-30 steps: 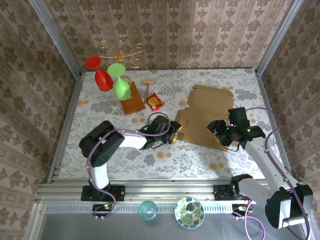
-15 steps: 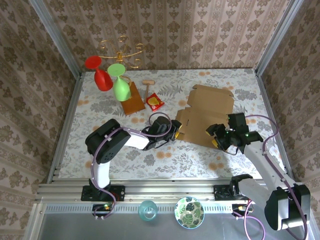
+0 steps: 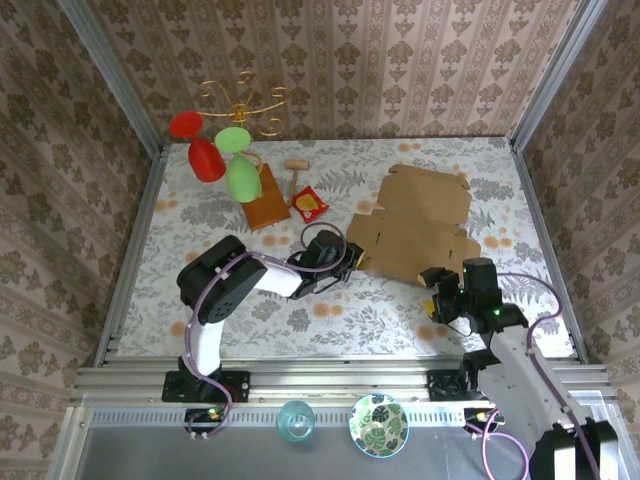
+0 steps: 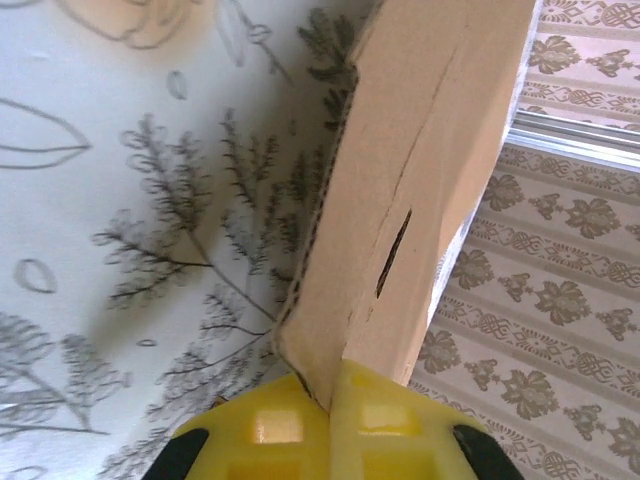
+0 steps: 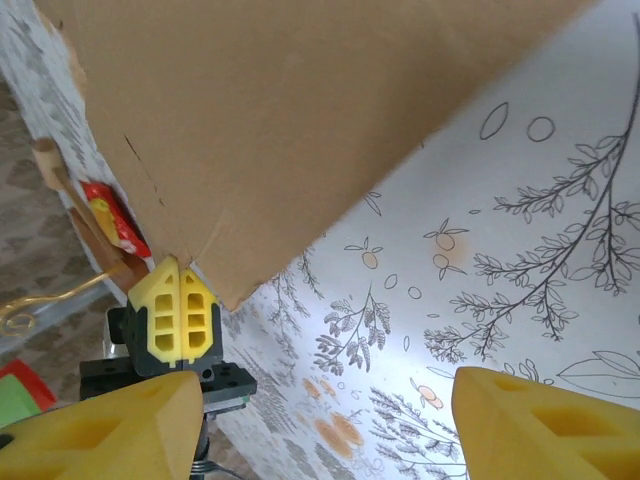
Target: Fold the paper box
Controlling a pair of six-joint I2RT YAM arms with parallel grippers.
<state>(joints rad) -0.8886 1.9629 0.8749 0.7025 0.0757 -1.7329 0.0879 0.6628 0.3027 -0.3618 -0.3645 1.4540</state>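
Note:
The paper box (image 3: 415, 225) lies as a flat brown cardboard sheet with flaps at the middle right of the table. My left gripper (image 3: 350, 258) is shut on its left front corner; in the left wrist view the yellow fingers (image 4: 290, 425) pinch the cardboard edge (image 4: 420, 180). My right gripper (image 3: 436, 293) stands open just in front of the box's near edge, apart from it. From the right wrist the box (image 5: 300, 120) fills the top, my right gripper (image 5: 320, 430) holds nothing, and the left gripper (image 5: 172, 310) clamps the far corner.
A wooden board (image 3: 265, 200), a red-yellow packet (image 3: 310, 204) and a small wooden mallet (image 3: 295, 166) lie left of the box. Red (image 3: 200, 150) and green (image 3: 240, 170) glasses hang from a gold stand (image 3: 240, 100). A bowl (image 3: 378, 425) sits on the front rail.
My right gripper has drawn back from the box's right front edge toward the near side of the table. The left gripper has just closed on the corner.

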